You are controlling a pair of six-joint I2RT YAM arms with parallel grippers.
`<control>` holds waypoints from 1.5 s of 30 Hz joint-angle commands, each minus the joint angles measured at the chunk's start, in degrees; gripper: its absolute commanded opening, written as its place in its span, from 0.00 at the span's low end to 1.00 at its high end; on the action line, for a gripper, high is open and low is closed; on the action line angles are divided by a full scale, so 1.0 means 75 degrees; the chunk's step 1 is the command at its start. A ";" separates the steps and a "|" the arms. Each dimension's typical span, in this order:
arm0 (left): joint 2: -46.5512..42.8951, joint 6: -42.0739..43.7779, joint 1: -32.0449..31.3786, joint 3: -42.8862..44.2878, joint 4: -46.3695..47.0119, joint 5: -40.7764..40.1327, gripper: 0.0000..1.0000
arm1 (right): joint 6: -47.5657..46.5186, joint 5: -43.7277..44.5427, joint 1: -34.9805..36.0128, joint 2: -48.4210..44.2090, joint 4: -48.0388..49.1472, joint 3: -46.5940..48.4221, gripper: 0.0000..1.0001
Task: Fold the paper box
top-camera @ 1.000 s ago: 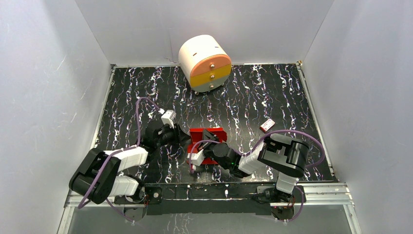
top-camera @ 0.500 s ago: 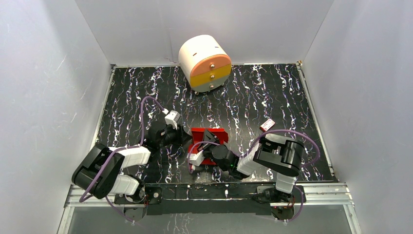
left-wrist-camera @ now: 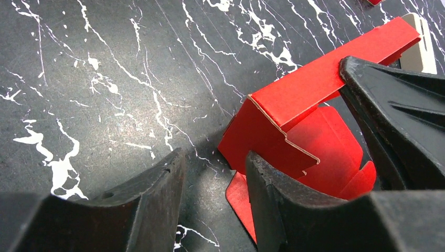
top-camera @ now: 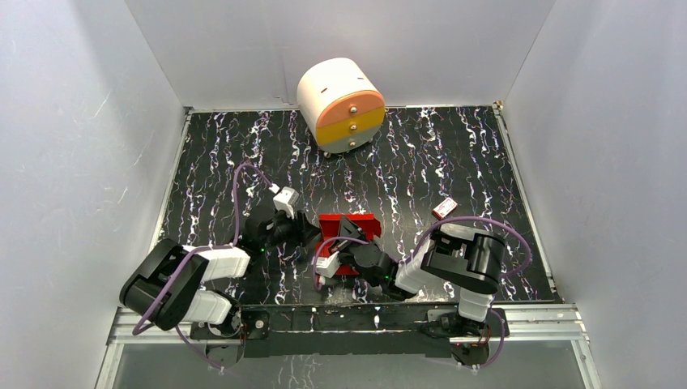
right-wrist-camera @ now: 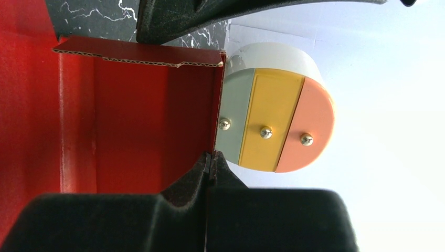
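**Mid-fold: one wall pinched upright, end flaps not yet tucked**

Lying near the middle of the tabletop (top-camera: 454, 154), closer to its near edge than its far one: the paper box (top-camera: 366, 222), partly raised, neither flat nor finished. Seen from the left wrist as a long side wall stood up and creased at a corner. Short end panel turned from that corner, with a stepped, tabbed edge loose over the red base and a rounded flap on the surface below.

Pinched by the right gripper (right-wrist-camera: 211, 160), tips pressed together on the thin top edge of one upright wall. Red inside of the box to one side of that grip, rippled cut edge of the neighbouring wall beyond.

Approached by the left gripper (left-wrist-camera: 215, 168), jaws spread with nothing between them. Set low over the tabletop just beside the box's left corner, apparently not touching the card.

Judged as the wall-raising step, roughly midway: one side held up, end panel and tabs not yet tucked.

Calls next for bringing the spread jaws onto the loose end panel at that corner. Then pushing it inward, square to the held wall, with the pinch as anchor. Best done gently, to avoid creasing thin card off its score lines or sliding it across the smooth top.

Well apart from all this: a round drawer unit (top-camera: 341, 104) at the far edge and a tiny packet (top-camera: 445, 208) toward the right edge.
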 commanded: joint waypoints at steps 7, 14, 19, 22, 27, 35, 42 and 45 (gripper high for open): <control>-0.0261 -0.0079 -0.0197 -0.0044 0.0881 0.0769 0.35 | 0.0362 -0.0894 0.0231 0.0054 -0.0029 -0.0030 0.00; -0.1008 0.0041 -0.0189 -0.0450 0.0883 0.0780 0.41 | 0.0574 -0.1019 0.0216 -0.0223 -0.0418 -0.0007 0.00; -0.0974 0.0094 -0.0192 -0.0475 0.0881 0.1020 0.42 | 0.0546 -0.0981 0.0201 -0.0220 -0.0498 0.0016 0.00; -0.0937 0.0135 -0.0187 -0.0478 0.0873 0.0888 0.42 | 0.0584 -0.1000 0.0187 -0.0256 -0.0561 0.0016 0.00; -0.0735 0.0201 -0.0191 -0.0364 0.0860 0.0525 0.42 | 0.0622 -0.1065 0.0185 -0.0237 -0.0655 0.0063 0.00; -0.0986 -0.0078 -0.0194 -0.0366 0.0848 0.1044 0.41 | 0.0682 -0.1050 0.0153 -0.0223 -0.0766 0.0063 0.00; -0.2591 -0.0418 -0.0158 -0.0873 0.0603 0.0048 0.48 | 0.0542 -0.0982 0.0023 -0.0361 -0.0735 0.0027 0.00; -0.3158 -0.0608 -0.0089 -0.1004 0.0408 -0.0568 0.49 | 0.0370 -0.0937 0.0011 -0.0382 -0.0729 0.0049 0.00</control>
